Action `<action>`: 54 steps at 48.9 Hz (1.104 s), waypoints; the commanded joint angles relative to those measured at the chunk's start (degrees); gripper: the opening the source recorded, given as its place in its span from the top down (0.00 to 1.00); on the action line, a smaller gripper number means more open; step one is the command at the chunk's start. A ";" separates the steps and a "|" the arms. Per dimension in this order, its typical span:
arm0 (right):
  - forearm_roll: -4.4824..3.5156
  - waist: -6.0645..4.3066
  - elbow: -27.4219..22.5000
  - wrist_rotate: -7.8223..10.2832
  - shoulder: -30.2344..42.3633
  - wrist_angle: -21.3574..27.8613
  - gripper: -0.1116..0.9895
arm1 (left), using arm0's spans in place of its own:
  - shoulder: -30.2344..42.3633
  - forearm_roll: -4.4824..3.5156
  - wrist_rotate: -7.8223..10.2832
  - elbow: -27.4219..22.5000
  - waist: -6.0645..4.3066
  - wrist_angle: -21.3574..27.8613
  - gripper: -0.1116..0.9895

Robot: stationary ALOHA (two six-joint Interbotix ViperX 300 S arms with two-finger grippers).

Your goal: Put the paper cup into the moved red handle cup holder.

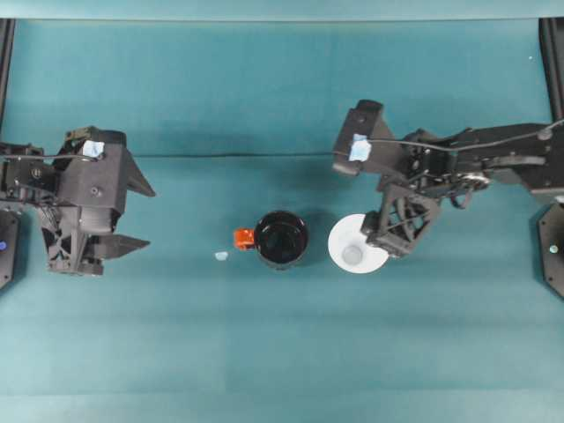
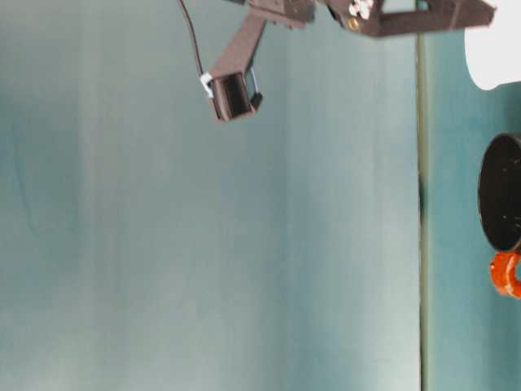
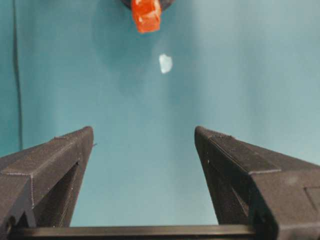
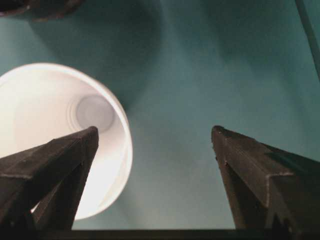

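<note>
The white paper cup [image 1: 352, 247] stands upright on the teal table, just right of the black red handle cup holder [image 1: 282, 238], whose red tab [image 1: 244, 238] points left. My right gripper [image 1: 381, 236] is open over the cup's right side. In the right wrist view one finger [image 4: 55, 165] overlaps the cup [image 4: 50, 115] while the other finger [image 4: 260, 170] is over bare table, with the cup's near rim between them. My left gripper [image 1: 139, 216] is open and holds nothing, well left of the holder. The left wrist view shows the red tab [image 3: 146, 15] far ahead of its open fingers [image 3: 55, 165].
A small pale scrap [image 1: 221, 256] lies just left of the red tab, also seen in the left wrist view as the scrap [image 3: 165, 63]. The table-level view shows the cup [image 2: 495, 57], the holder [image 2: 501, 191] and its tab [image 2: 506, 273] side by side.
</note>
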 commanded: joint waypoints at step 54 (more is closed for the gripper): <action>0.26 2.20 -1.49 0.35 4.92 -1.41 0.58 | -0.18 0.18 -0.26 -0.53 0.00 -1.05 0.10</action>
